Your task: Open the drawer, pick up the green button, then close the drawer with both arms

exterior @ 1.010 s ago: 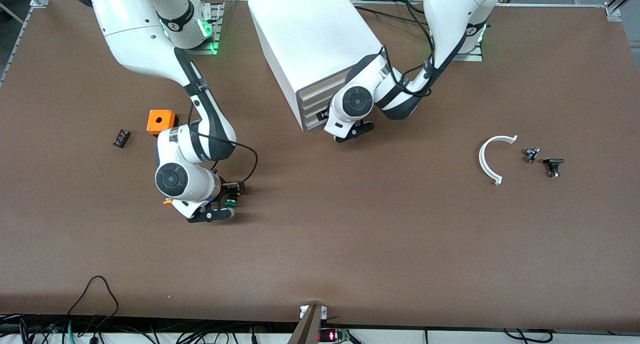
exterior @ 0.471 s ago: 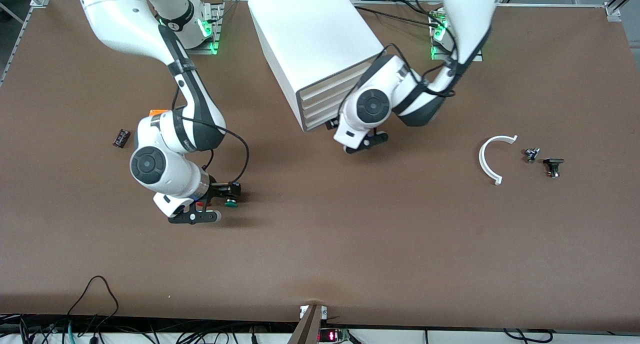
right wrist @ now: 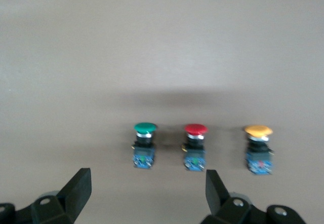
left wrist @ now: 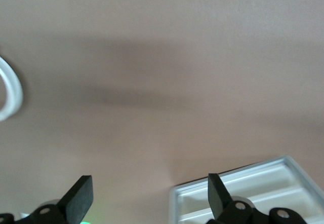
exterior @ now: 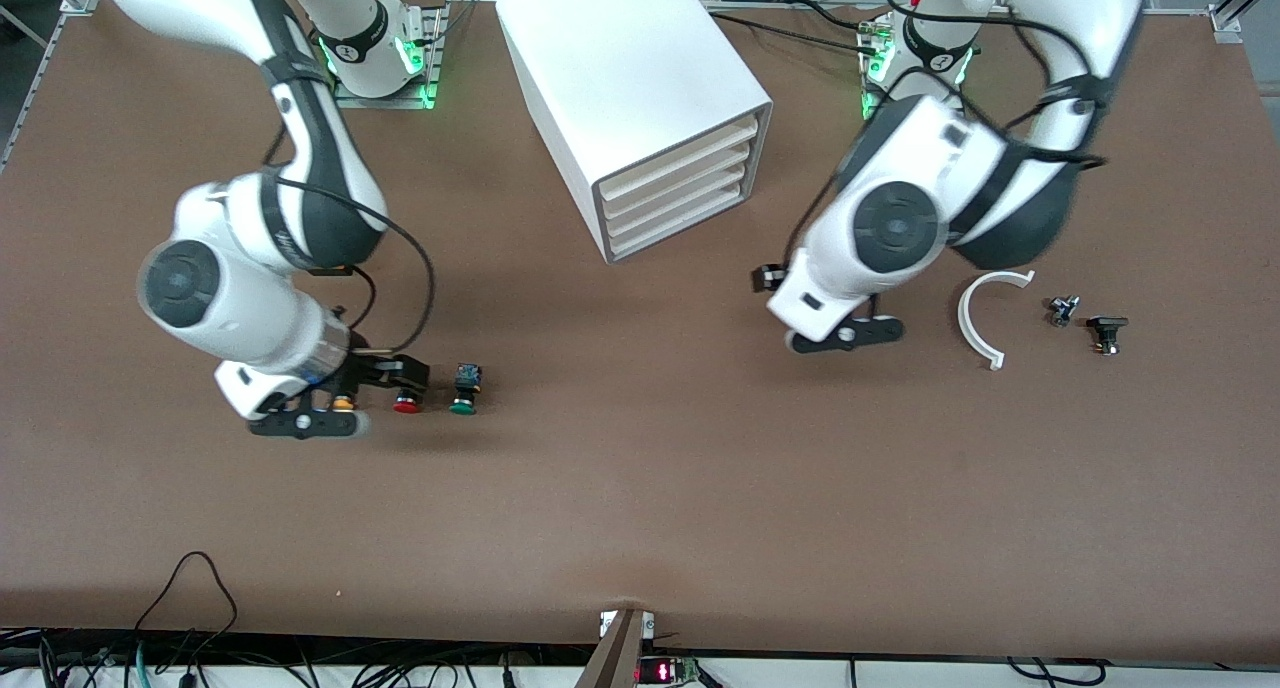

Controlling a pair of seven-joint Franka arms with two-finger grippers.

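Observation:
The green-capped button (exterior: pixel 463 389) stands on the table beside a red-capped (exterior: pixel 406 401) and an orange-capped one (exterior: pixel 343 401). In the right wrist view the green button (right wrist: pixel 144 145) stands free, ahead of my open, empty right gripper (right wrist: pixel 147 193). In the front view the right gripper (exterior: pixel 320 408) hangs by the orange-capped button. The white cabinet (exterior: pixel 640 78) shows four drawer fronts (exterior: pixel 680 193), all shut. My left gripper (exterior: pixel 835 320) is open and empty above bare table between the cabinet and a white arc; in its wrist view (left wrist: pixel 149 196) the cabinet's front (left wrist: pixel 253 193) shows.
A white curved piece (exterior: pixel 975 318), a small metal part (exterior: pixel 1062 310) and a black part (exterior: pixel 1106 333) lie toward the left arm's end. The red-capped (right wrist: pixel 195 148) and orange-capped (right wrist: pixel 259 150) buttons stand in line with the green one.
My right gripper has risen and drawn away toward its own end, leaving the green button on the table. My left gripper has pulled back from the drawer fronts toward the white arc.

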